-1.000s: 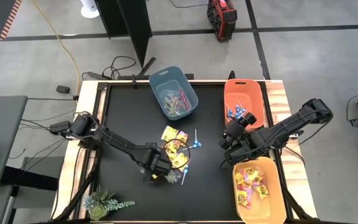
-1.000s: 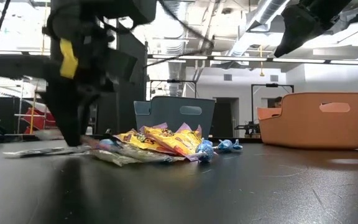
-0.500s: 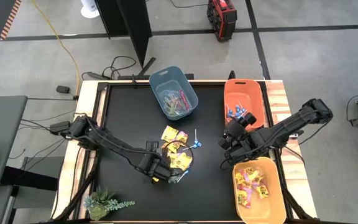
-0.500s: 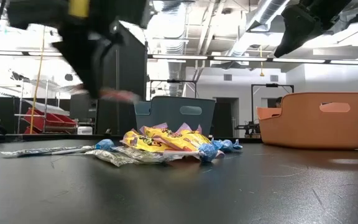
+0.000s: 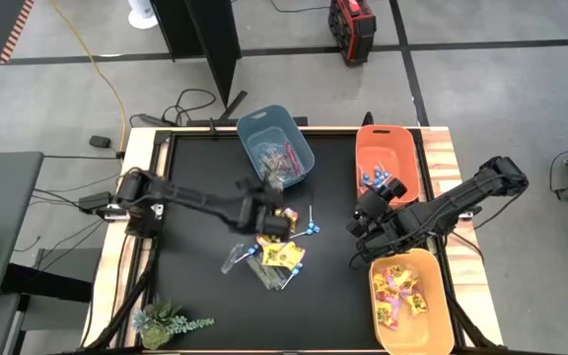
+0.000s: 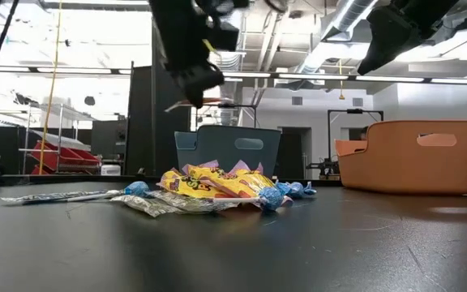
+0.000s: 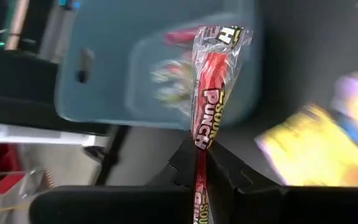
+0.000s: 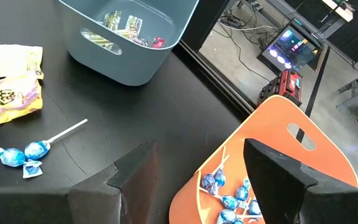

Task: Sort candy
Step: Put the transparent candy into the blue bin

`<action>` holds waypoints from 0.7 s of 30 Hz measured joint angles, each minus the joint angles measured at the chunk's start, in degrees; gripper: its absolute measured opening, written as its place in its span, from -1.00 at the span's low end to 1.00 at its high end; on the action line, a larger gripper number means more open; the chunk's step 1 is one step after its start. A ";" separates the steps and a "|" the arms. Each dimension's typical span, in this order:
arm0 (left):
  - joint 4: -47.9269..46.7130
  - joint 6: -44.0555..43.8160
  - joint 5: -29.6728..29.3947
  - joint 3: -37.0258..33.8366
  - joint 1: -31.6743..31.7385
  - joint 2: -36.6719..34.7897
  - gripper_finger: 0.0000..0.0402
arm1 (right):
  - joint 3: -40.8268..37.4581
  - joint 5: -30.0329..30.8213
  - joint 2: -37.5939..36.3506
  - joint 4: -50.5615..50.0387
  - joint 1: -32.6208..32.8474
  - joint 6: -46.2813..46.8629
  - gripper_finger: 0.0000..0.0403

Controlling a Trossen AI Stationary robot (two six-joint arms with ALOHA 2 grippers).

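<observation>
Two fingers of the left gripper (image 7: 199,163) pinch a red candy stick (image 7: 207,93) near the desk's far edge; the right gripper (image 8: 197,180) waits open by the right edge.

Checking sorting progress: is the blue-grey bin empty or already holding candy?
Holding candy: the blue-grey bin has several wrapped sticks on its floor, far from full.

The left gripper (image 5: 270,205) holds a slim red clear-wrapped candy stick (image 7: 207,93) above the table (just short of the blue-grey plastic bin (image 5: 296,140)); the loose pile of yellow square packets (image 5: 282,253) lies just beneath and in front of it.
</observation>
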 joint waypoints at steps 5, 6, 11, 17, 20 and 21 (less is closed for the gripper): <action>8.92 14.17 2.52 0.00 7.45 -0.02 -0.95 | 0.00 0.00 0.00 0.00 0.00 0.00 0.26; 10.77 17.34 5.07 0.00 8.70 0.00 -0.95 | 0.00 0.00 0.00 0.00 0.00 -0.01 0.26; 14.08 28.59 22.49 0.00 13.79 -0.61 -0.96 | 0.00 0.00 0.00 0.17 0.00 -0.72 0.26; 14.06 32.62 38.46 0.00 15.91 -5.37 -0.96 | 0.00 0.00 0.00 0.15 0.00 -0.79 0.26; 14.88 34.39 44.88 0.00 16.20 -9.30 -0.96 | -0.01 0.00 0.00 0.17 0.00 -0.90 0.26; 15.31 34.63 45.71 0.01 16.21 -10.78 -0.96 | 0.00 0.00 0.00 0.19 0.00 -0.92 0.26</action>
